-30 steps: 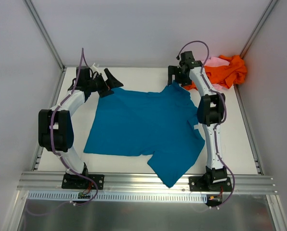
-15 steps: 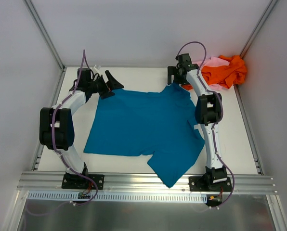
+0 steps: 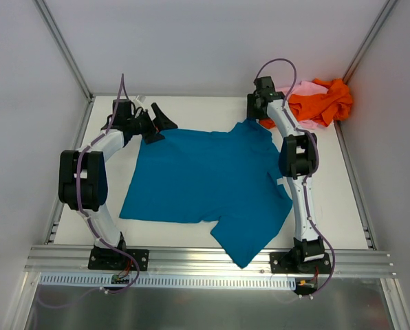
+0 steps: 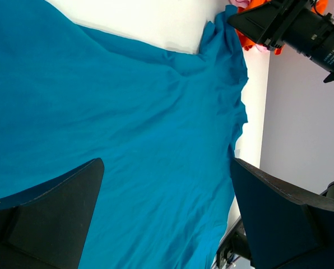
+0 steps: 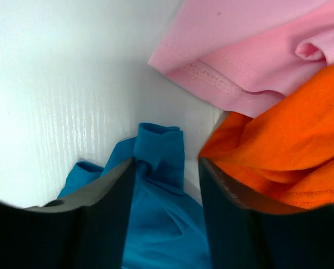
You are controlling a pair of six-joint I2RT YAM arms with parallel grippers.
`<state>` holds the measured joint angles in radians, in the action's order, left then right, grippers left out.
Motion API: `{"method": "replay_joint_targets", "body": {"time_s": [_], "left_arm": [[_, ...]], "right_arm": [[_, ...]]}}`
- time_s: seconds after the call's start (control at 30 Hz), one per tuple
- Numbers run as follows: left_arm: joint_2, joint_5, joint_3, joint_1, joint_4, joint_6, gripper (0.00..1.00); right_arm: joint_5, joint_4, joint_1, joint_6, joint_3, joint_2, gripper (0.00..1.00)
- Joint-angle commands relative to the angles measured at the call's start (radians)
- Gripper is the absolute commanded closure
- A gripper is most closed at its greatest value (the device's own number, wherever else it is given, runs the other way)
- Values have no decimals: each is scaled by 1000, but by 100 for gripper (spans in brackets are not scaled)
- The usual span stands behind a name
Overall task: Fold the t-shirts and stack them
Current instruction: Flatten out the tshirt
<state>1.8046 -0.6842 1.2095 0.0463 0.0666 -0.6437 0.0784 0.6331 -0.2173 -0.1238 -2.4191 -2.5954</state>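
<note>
**Left gripper (image 3: 155, 122) wide open at the far-left corner; right gripper (image 5: 167, 162) set about a teal fold**

The left gripper's jaws are spread as wide as they go. It hovers well above the far-left corner of the teal-blue t-shirt (image 3: 205, 172), and its wrist view shows nothing between the fingers but flat cloth below. It holds nothing.

The teal-blue t-shirt lies spread across the middle of the table (image 3: 191, 106), mostly flat. One sleeve trails toward the near edge and some gentle wrinkles show on its right side. No fold has been made in it.

At the shirt's far-right corner, the right gripper's jaws stand part-way in, one on each side of a small bunched-up fold of teal cloth. The cloth fills part of the gap between the fingers, but I cannot tell whether they have a firm pinch on it.

Just right of that fold, in the far-right corner of the table, the pale pink t-shirt (image 5: 251, 50) and the orange t-shirt (image 5: 279, 140) lie in a crumpled heap, the orange one almost touching the right finger.

The step in hand looks like taking hold of the teal shirt's two far corners for the first fold. The task appears to be at its start, with the other two shirts untouched. Next, the right jaws need a secure pinch on teal cloth alone, with no orange caught in it. The left gripper needs to come down and close on its own corner. Both corners could then be lifted together and carried toward the near edge.
</note>
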Motion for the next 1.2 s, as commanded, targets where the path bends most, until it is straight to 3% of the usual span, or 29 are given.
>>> {"method": "replay_joint_targets", "body": {"time_s": [0.0,0.2,0.23,0.37,0.93,1.0,1.03,1.07,1.1,1.17], "left_arm": [[7,-37,38,6,21,-4,1],[10,-35,36,6,21,-4,1],[10,-35,36,6,21,-4,1],[7,-37,33,6,22,-5,1],[22,-40,38,6,25,-14,1],[27,-41,47,6,25,-14,1],[32,-41,50,4,22,-14,1],[35,-41,58,6,22,-16,1],[36,-43,59,6,22,-17,1],[38,-44,61,6,22,-16,1]], "right_arm": [[-11,-12,18,15,-52,0,49],[-26,-6,27,26,-51,0,66],[-25,-1,27,26,-51,0,76],[7,5,30,23,-46,8,100],[138,25,87,12,-25,55,100],[138,14,90,6,-11,63,94],[135,13,91,4,-6,64,85],[133,5,91,1,-3,67,60],[129,-6,91,1,5,70,50],[123,-12,91,-2,8,70,42]]}}
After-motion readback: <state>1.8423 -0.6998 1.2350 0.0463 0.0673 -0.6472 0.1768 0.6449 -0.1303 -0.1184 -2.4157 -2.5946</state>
